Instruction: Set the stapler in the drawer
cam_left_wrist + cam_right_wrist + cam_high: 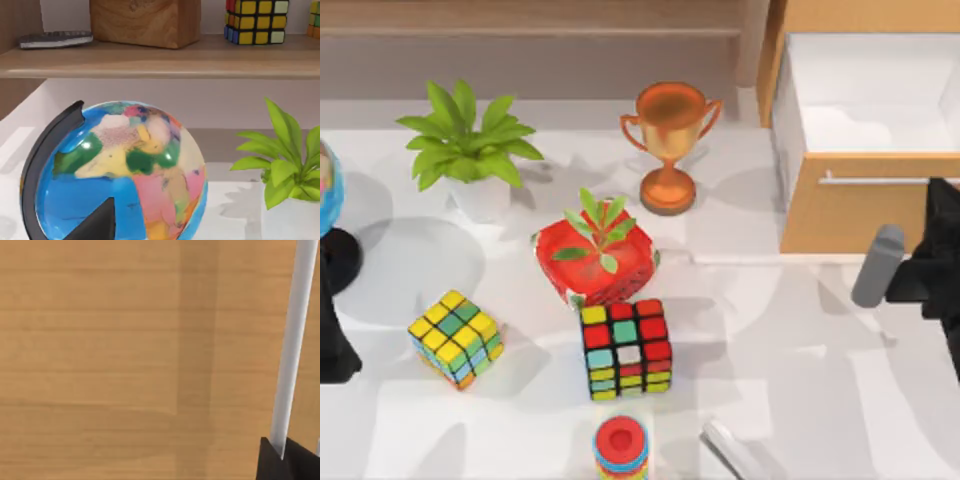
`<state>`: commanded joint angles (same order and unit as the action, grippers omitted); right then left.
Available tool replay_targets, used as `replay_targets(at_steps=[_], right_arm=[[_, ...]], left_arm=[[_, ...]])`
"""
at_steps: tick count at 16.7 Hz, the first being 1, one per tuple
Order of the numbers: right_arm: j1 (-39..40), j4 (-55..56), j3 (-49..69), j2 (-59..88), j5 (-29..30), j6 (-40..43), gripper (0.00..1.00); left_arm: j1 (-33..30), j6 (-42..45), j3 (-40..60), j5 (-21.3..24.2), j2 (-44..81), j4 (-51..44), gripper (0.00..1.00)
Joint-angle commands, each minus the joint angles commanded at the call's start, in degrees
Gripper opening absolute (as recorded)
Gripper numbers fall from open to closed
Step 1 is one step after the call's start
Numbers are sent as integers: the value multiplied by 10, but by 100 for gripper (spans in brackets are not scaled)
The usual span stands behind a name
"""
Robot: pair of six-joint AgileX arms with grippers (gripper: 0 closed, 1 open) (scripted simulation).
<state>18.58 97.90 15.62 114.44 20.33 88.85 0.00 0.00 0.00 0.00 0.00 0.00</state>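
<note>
Parking at the table's nine o'clock edge, the left arm (332,340) faces a globe (117,172); I cannot tell its gripper's state. At six o'clock the stapler (735,448) lies on the table (800,350), right of a multicoloured cube (625,348). At two o'clock the drawer (865,205) stands open. The right gripper (938,262), at three o'clock, sits against its handle (292,347), seemingly pinched around the bar.

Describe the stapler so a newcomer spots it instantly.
Start at the black-framed puzzle cube mid-table, then drop to the table's near edge, right of the red-topped stacked ring toy. The slim pale grey-white stapler lies there slanted, the one colourless bar among bright toys.
</note>
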Motion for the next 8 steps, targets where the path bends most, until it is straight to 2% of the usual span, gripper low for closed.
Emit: replay_targets(at_steps=[3,8], right_arm=[[0,0,0,0,0,0,0],[0,0,0,0,0,0,38]], left_arm=[[0,0,0,0,0,0,100],[0,0,0,0,0,0,100]])
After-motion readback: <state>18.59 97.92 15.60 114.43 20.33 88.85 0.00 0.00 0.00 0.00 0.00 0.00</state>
